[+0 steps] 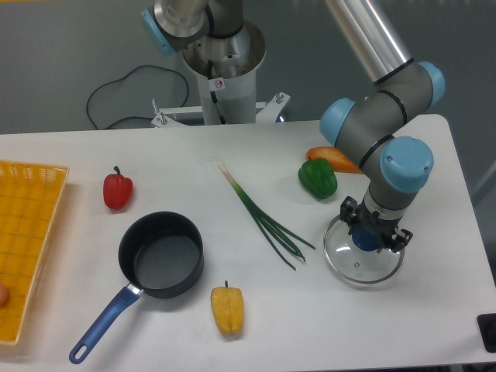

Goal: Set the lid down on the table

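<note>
We see the lid (363, 260) in the lower right of the frame. It looks like it lies flat on the table (232, 163), or just above it; we cannot tell if it is touching yet. Its blue knob points straight up. Our gripper (370, 237) sits right on top of that knob, with its fingers clenched around it. So the lid is straight below the gripper, and the lid is round, so it has no long side to worry about.

We think the next move is to let go and lift straight up. Nothing blocks the way up.

Now we look around the lid. The green onion (263, 218) has its tips just to the left of the lid's rim, close but apart. The green pepper (318, 177) and the orange carrot (333, 158) are above it in the frame, near but not touching. The right edge of the table is a little way off.

The saucepan (159, 256), the yellow pepper (227, 309), the red pepper (117, 191) and the yellow basket (27, 232) are well apart, on the left side.
</note>
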